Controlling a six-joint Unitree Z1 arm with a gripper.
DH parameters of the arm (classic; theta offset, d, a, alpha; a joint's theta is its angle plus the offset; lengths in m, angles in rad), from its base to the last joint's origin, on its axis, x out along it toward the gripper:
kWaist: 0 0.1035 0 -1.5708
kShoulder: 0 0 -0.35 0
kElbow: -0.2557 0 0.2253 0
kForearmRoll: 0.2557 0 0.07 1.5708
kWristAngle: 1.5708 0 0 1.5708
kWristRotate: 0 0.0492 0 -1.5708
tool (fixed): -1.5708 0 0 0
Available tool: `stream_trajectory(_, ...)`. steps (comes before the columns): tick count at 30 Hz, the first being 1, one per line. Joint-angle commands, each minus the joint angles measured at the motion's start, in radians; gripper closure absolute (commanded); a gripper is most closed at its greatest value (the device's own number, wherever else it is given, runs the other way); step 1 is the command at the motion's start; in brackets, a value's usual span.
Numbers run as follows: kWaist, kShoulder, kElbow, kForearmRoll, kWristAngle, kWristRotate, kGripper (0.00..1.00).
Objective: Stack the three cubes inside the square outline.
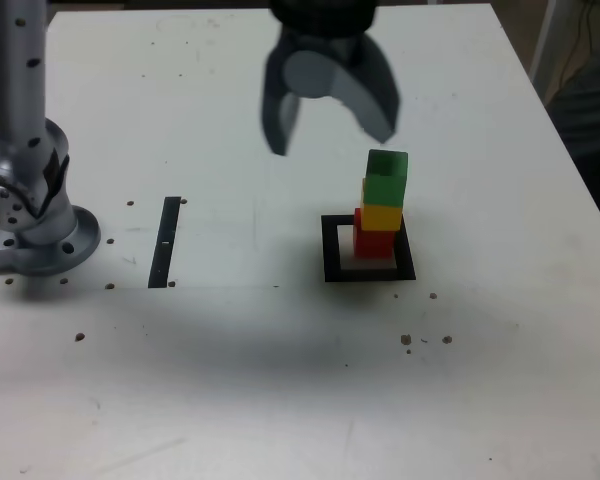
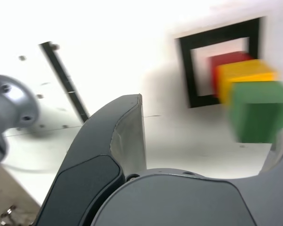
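Lifting: go up and sideways, quickly, away from the green cube.
Jaws: wide open, holding nothing.
Tower: red, yellow, green, inside the square.

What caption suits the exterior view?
Open gripper above a green, yellow, red cube stack inside the square outline.

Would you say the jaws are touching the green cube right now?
Apart: in the exterior view the open gripper hangs above the green cube, with white table between.

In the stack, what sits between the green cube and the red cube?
The yellow cube, directly under the green cube and on the red cube; the exterior view shows it.
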Motion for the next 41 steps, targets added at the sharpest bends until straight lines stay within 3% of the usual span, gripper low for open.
stream_trajectory(1, 0.01, -0.034, 0.04, -0.003, -0.002, 0.003, 0.0)
stream_trajectory(13, 0.087, -0.139, 0.341, -0.074, -0.044, 0.004, 0.0)
stream_trajectory(23, 0.11, -0.23, 0.601, -0.299, -0.028, -0.009, 0.0)
stream_trajectory(31, 0.116, -0.265, 0.84, -0.532, -0.085, -0.022, 0.0)
stream_trajectory(41, 0.116, -0.267, 0.892, -0.601, -0.106, -0.022, 0.0)
